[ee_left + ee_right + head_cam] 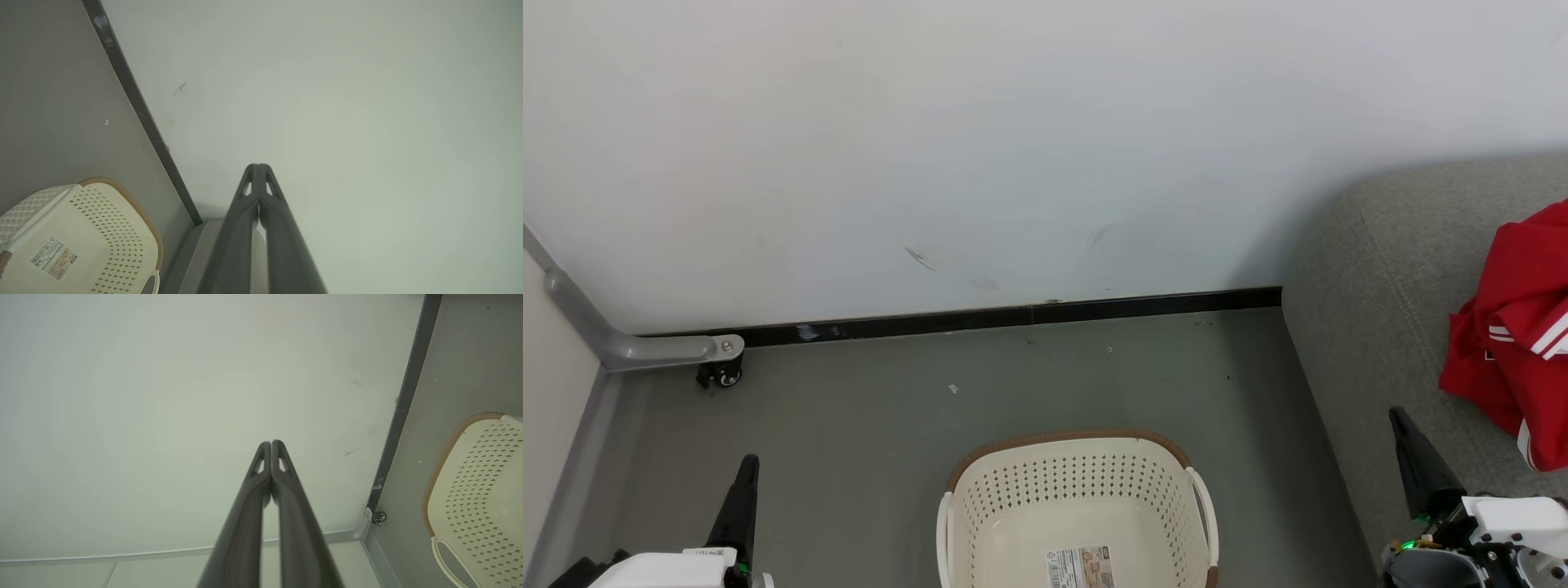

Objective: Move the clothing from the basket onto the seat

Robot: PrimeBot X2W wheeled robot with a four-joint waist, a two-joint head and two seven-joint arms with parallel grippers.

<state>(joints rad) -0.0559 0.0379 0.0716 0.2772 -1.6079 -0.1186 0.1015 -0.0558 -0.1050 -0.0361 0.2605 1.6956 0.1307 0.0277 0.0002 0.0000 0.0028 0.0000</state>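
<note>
The cream basket (1078, 498) with a brown rim stands on the grey floor at bottom centre, holding nothing but a label sticker (1080, 567). It also shows in the left wrist view as basket (102, 228) and in the right wrist view as basket (478, 477). Red clothing (1515, 335) with white stripes lies on the grey seat (1372, 327) at the right. My left gripper (747, 465) is shut at lower left, away from the basket, and shows shut as left gripper (258, 167). My right gripper (1398, 416) is shut over the seat's edge, beside the clothing; right gripper (271, 444) has its fingers pressed together.
A white wall (1013, 147) with a black skirting strip (1013, 317) runs behind the floor. A grey frame leg with a castor wheel (719, 371) stands at the left wall. Open floor (890, 408) lies between the basket and the wall.
</note>
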